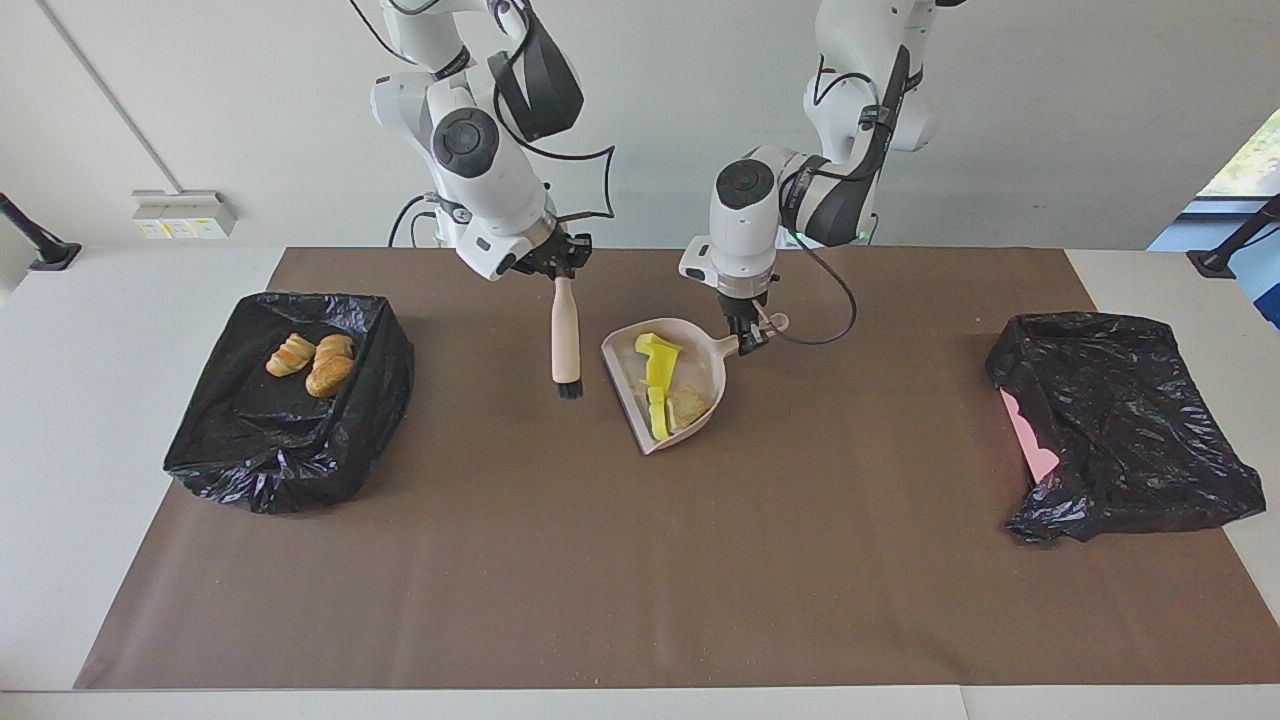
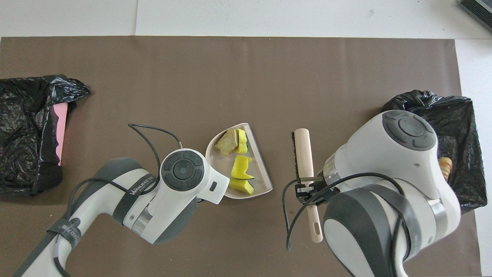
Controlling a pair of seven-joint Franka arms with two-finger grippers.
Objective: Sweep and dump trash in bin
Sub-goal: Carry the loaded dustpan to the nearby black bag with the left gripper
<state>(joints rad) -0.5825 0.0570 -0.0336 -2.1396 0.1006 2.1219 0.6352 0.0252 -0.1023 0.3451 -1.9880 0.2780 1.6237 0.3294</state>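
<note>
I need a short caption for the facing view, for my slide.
Left gripper holds the dustpan loaded with trash; right gripper holds the brush beside it.

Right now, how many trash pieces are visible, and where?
7: three bread lumps in the bin at the right arm's end; three yellow chunks and one tan piece in the dustpan. Others may be hidden.

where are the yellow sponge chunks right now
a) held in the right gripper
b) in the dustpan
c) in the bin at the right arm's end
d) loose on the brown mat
b: the yellow chunks lie in the dustpan, whose handle the left gripper holds; the bin at the right arm's end holds only bread-like pieces, and the right gripper holds the brush.
</note>
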